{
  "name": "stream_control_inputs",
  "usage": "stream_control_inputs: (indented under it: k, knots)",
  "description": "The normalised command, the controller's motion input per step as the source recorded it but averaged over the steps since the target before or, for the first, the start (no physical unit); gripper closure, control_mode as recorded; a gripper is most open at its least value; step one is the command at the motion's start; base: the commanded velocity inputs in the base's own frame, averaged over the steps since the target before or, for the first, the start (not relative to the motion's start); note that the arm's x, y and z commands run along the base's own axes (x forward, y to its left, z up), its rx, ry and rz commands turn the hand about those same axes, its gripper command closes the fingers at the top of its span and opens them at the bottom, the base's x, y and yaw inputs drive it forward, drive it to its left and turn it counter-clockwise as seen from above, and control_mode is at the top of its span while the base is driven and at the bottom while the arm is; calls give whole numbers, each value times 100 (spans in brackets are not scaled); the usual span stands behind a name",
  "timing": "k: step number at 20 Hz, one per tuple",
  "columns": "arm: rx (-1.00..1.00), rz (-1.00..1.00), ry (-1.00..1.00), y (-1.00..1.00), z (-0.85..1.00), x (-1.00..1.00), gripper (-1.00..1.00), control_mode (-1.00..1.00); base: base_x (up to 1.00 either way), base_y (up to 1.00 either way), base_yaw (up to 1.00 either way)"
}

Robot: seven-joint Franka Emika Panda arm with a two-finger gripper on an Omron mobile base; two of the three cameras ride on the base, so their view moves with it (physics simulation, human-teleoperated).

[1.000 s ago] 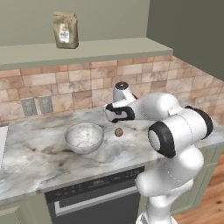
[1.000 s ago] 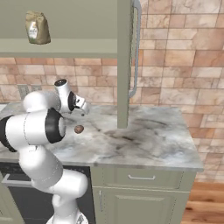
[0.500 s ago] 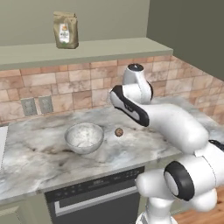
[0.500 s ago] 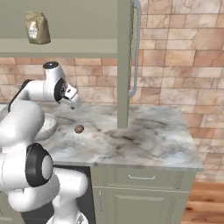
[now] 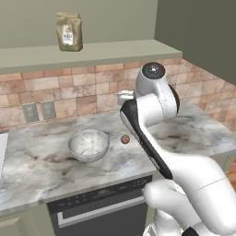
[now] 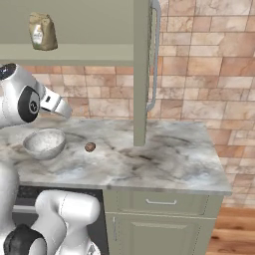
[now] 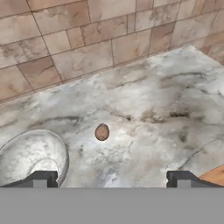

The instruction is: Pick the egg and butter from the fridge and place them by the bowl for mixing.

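The scene is a kitchen corner with a grey-veined marble counter [image 5: 41,170] running along a wall of tan and pink stone tiles [image 6: 199,60]. A pale green shelf [image 5: 92,53] sits above the tiles, and a brown paper bag [image 5: 69,31] stands upright on it, toward the left. A double wall socket [image 5: 39,111] is set in the tiles at the far left. Below the counter there is a dark oven front [image 5: 99,209] and, to the right, pale green cabinet doors and a drawer [image 6: 159,201]. A tall panel with a long grey handle [image 6: 154,55] is the open door of the upper cabinet, hanging above the counter, right of centre.

The bowl [image 5: 89,144], speckled grey and round, stands on the counter with nothing visible inside it. The egg [image 5: 125,139], small and brown, lies on the marble just to the right of the bowl, close to it but not touching.

The gripper [image 7: 111,177] hangs above the counter with its two dark fingertips [image 7: 43,177] spread wide apart and nothing between them; the egg lies below, out beyond the tips.
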Motion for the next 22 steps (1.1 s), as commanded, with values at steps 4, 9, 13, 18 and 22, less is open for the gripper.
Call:
stream_control_inputs:
  k: [4,9,13,18,22]
  knots:
    - [-2,0,-16,0,8,-13,-100,-100,0,0,0]
    - [0,3,0,13,-14,-42,-100,100,-40,18,16]
    - [0,0,0,0,0,0,-100,100,-67,30,77]
    - [0,0,0,0,0,0,-100,100,-9,2,100]
    - [0,0,0,0,0,0,-100,100,-3,9,100]
